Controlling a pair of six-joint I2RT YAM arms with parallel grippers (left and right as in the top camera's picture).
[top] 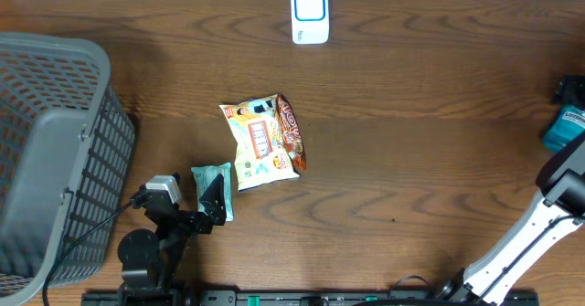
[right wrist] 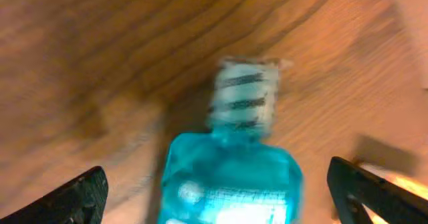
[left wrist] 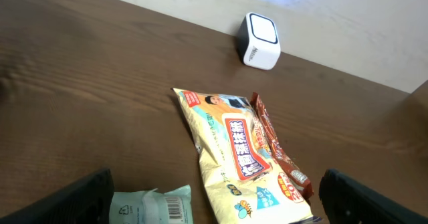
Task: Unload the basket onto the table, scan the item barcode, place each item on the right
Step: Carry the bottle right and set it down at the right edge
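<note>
A: Where is the blue bottle (right wrist: 231,180) seen?
B: At the far right of the table (top: 411,114), lying ungripped between the spread fingers of the right tool (right wrist: 214,200), well apart from the white scanner (top: 310,14).
A: And the left tool (left wrist: 214,204)?
B: Spread wide, nothing gripped, above a green packet (left wrist: 152,207).

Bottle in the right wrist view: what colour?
The bottle is blue with a pale ribbed cap; right wrist view shows it best.

A grey mesh basket (top: 55,151) stands at the left edge of the wooden table (top: 411,114).
</note>
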